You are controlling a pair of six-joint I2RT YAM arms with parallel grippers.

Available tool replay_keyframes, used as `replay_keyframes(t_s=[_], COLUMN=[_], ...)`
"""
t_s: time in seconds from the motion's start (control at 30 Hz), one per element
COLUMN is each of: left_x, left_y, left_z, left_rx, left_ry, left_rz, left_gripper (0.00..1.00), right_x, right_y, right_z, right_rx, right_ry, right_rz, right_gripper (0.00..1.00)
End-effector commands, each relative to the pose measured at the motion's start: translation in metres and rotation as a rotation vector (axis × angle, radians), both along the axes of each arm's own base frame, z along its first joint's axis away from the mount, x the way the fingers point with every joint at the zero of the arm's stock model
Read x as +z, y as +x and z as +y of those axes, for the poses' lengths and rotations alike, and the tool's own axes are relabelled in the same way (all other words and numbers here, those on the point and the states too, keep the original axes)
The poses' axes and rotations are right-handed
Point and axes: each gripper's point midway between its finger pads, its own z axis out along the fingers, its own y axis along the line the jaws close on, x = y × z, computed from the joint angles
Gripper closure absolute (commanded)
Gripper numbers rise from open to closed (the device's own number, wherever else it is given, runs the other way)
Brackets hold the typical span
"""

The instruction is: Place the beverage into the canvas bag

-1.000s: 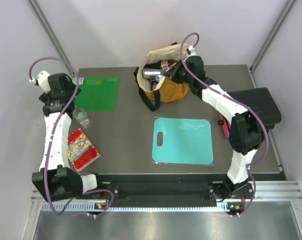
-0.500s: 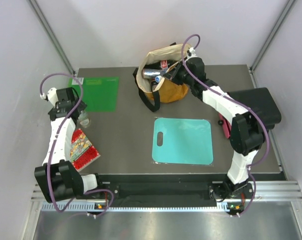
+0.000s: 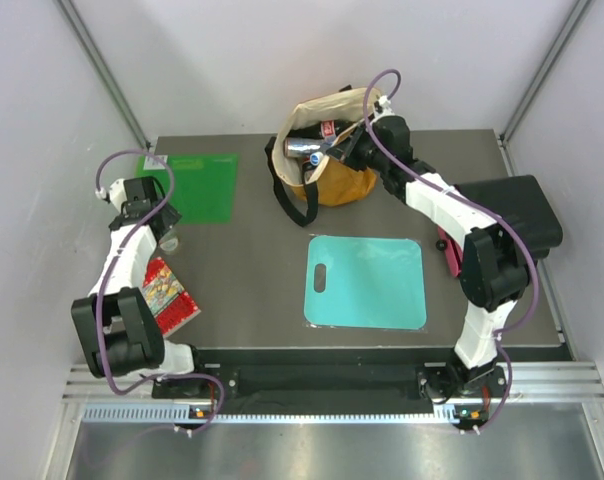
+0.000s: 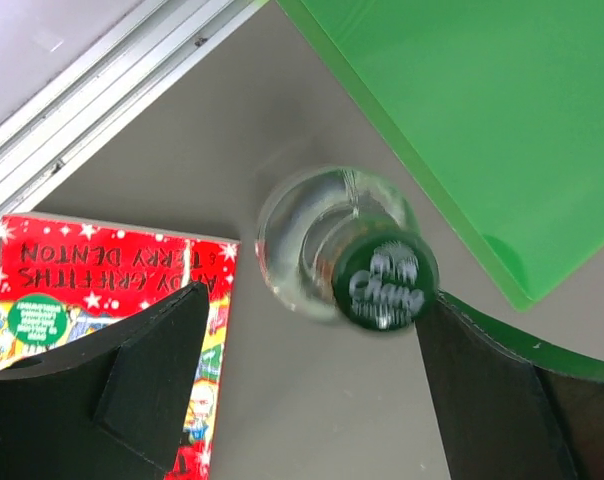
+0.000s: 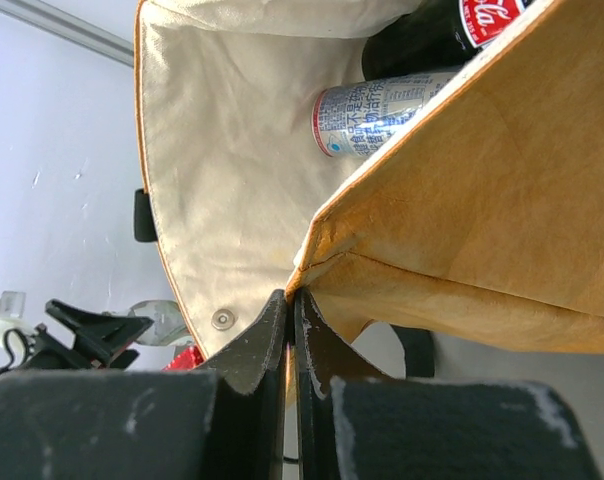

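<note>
Left gripper (image 4: 312,300) nearer, spread over Chang-capped bottle (image 4: 294,240); right gripper (image 5: 292,300) clamped on canvas bag (image 5: 462,220) rim.

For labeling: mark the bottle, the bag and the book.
bottle (image 4: 386,285), left wrist view, on its green cap.
bag (image 5: 502,200), right wrist view, on its yellow outer wall.
book (image 4: 102,262), left wrist view, on its red cover.

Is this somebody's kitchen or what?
Likely a robot lab bench, not a kitchen: two arms bolted to a metal rail, bare walls around the table, and odd props like a bag, book and mats.
</note>
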Motion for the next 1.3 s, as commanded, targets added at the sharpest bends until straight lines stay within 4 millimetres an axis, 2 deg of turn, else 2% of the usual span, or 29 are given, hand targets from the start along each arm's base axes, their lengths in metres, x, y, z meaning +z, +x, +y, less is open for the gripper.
replay_keyframes(t_s=[0.0, 0.2, 0.3, 0.4, 0.43, 0.47, 0.53, 0.57, 0.63, 0.7, 0.83, 1.07, 1.17, 1.27], left_x=[-0.005, -0.024, -0.025, -0.022, -0.019, -0.018, -0.013, -0.011, -0.008, -0.005, -0.004, 0.011, 0.025, 0.054], left_y=[0.015, 0.023, 0.027, 0.029, 0.030, 0.030, 0.029, 0.028, 0.026, 0.024, 0.021, 0.020, 0.023, 0.030], left_z=[0.009, 0.014, 0.017, 0.018, 0.019, 0.020, 0.022, 0.024, 0.024, 0.022, 0.013, -0.018, -0.035, -0.053], left_rx=[-0.011, -0.013, -0.018, -0.025, -0.031, -0.029, -0.028, -0.020, -0.020, -0.025, -0.049, -0.139, -0.199, -0.253], left_ry=[0.037, 0.048, 0.067, 0.074, 0.081, 0.087, 0.103, 0.113, 0.117, 0.115, 0.095, 0.069, 0.051, 0.059], left_rz=[-0.004, 0.044, 0.050, 0.052, 0.047, 0.048, 0.044, 0.044, 0.038, 0.031, 0.019, -0.027, -0.069, -0.118], left_gripper=[0.13, 0.14, 0.17, 0.27, 0.32, 0.42, 0.54, 0.69, 0.81, 1.00, 1.00, 1.00, 1.00, 1.00], right_x=[0.171, 0.171, 0.170, 0.168, 0.168, 0.166, 0.163, 0.163, 0.162, 0.161, 0.160, 0.155, 0.152, 0.150], right_y=[-0.022, -0.022, -0.022, -0.022, -0.022, -0.021, -0.021, -0.021, -0.020, -0.020, -0.020, -0.020, -0.021, -0.023], right_z=[-0.011, -0.009, -0.009, -0.008, -0.008, -0.008, -0.008, -0.007, -0.007, -0.005, -0.004, -0.004, -0.002, 0.001], right_rx=[0.020, 0.024, 0.030, 0.033, 0.034, 0.035, 0.035, 0.035, 0.038, 0.042, 0.045, 0.046, 0.050, 0.055], right_ry=[0.221, 0.218, 0.216, 0.214, 0.211, 0.210, 0.208, 0.211, 0.216, 0.221, 0.222, 0.212, 0.207, 0.207], right_rz=[-0.421, -0.421, -0.421, -0.417, -0.417, -0.414, -0.410, -0.408, -0.404, -0.402, -0.397, -0.386, -0.382, -0.378], right_gripper=[1.00, 1.00, 1.00, 1.00, 1.00, 1.00, 1.00, 1.00, 1.00, 1.00, 1.00, 1.00, 1.00, 1.00])
